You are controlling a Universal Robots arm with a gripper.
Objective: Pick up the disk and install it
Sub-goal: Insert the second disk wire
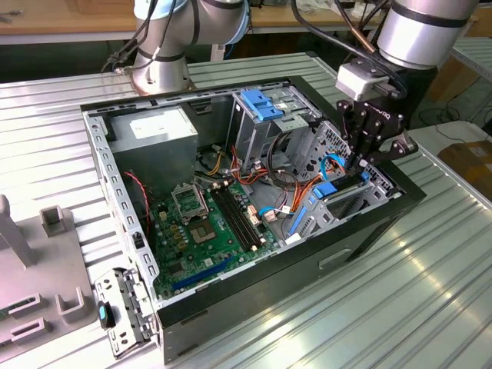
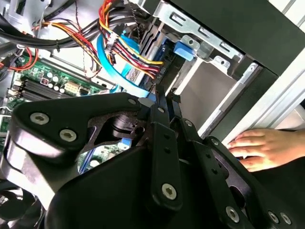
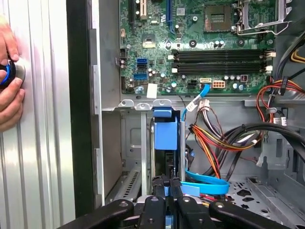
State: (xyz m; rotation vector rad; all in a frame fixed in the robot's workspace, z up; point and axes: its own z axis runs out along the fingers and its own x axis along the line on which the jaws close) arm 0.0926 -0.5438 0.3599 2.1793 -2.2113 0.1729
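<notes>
While the arm reaches down into the open case (image 1: 254,307), its gripper (image 1: 361,165) sits low over the drive bay at the case's front end — the end toward the exterior view's right. The fingers (image 3: 164,202) are pinched on the disk (image 3: 167,136), which stands on edge, its blue rail and end tab showing in the first wrist view, partway down in the bay slot beside the case wall. In the exterior view the disk (image 1: 332,189) shows as a blue strip just below the gripper. A flat blue cable (image 3: 205,186) and a bundle of red, yellow and orange wires (image 3: 214,143) lie just beside the slot; the green board (image 1: 207,231) covers part of the case floor. A hand (image 2: 259,148) rests on the ribbed metal worktop (image 1: 430,269) just outside the case wall — in the first wrist view the hand (image 3: 9,86) is on a round blue-ringed knob (image 3: 7,74).
</notes>
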